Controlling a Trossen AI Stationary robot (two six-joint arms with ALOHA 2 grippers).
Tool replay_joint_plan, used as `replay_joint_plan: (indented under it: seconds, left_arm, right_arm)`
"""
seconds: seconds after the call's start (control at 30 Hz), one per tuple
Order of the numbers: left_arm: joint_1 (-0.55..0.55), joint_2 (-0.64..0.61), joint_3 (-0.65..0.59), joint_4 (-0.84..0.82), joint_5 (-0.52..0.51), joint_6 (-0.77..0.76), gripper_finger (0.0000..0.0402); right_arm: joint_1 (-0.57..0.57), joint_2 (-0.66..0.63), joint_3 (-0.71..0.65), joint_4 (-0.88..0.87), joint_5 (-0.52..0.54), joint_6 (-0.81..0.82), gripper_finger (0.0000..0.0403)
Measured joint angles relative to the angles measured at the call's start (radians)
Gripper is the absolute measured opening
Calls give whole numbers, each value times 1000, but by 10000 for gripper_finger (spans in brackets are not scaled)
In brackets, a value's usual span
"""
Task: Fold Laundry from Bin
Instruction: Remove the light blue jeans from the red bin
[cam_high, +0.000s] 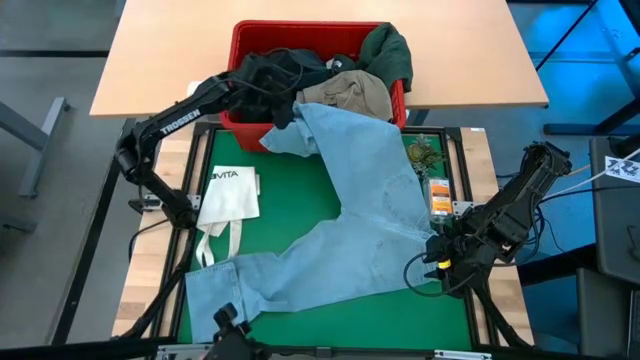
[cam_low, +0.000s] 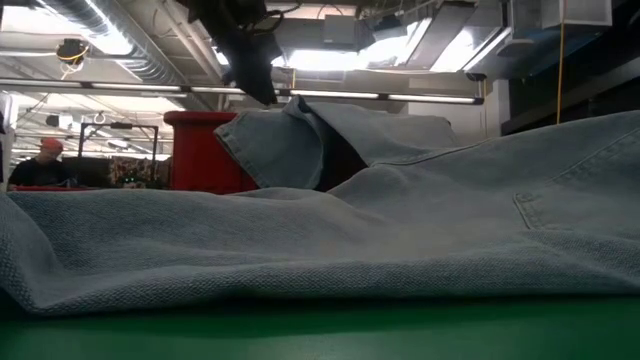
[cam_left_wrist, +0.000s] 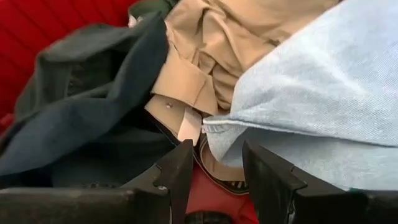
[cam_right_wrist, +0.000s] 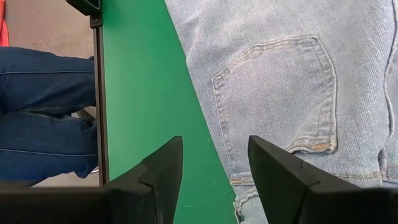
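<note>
Light blue jeans (cam_high: 340, 230) lay across the green mat (cam_high: 290, 200), reaching the red bin (cam_high: 240, 40) at its far edge, beside a white tote bag (cam_high: 228, 195). The right gripper (cam_right_wrist: 211, 177) hovered open, empty, over the jeans; the left gripper (cam_left_wrist: 214, 180) stood open at the bin's near rim.

light blue jeans (cam_high: 340, 215) spread flat, one leg end draped on bin rim | red bin (cam_high: 245, 45) upright, holding khaki garment (cam_high: 350, 92), dark green garment (cam_high: 388, 52), black garment (cam_high: 285, 68)

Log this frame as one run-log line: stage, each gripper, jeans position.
stage: jeans partly out of bin | left gripper: open, at bin's front rim beside jeans | right gripper: open, above mat at jeans' edge
</note>
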Motion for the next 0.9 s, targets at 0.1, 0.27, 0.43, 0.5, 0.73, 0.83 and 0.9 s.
replay_joint_plan:
  seconds: [0.1, 0.27, 0.43, 0.5, 0.73, 0.83, 0.9]
  left_arm:
    - [0, 31, -1, -1, 4, 1, 135]
    - [-3, 69, -1, 0, 9, 9, 135]
    - [-3, 88, -1, 6, 27, 60, 135]
    - [-3, 92, -1, 7, 26, 70, 135]
    - [0, 122, -1, 66, 26, 109, 135]
    - [0, 144, -1, 85, 24, 112, 135]
    - [0, 154, -1, 83, 24, 113, 135]
  right_arm:
    - [0, 0, 0, 0, 0, 0, 182]
    - [0, 0, 0, 0, 0, 0, 182]
    - [0, 0, 0, 0, 0, 0, 182]
    - [0, 0, 0, -1, 0, 0, 182]
    - [0, 0, 0, -1, 1, 0, 182]
    - [0, 0, 0, 0, 1, 0, 182]
    - [0, 0, 0, 0, 1, 0, 182]
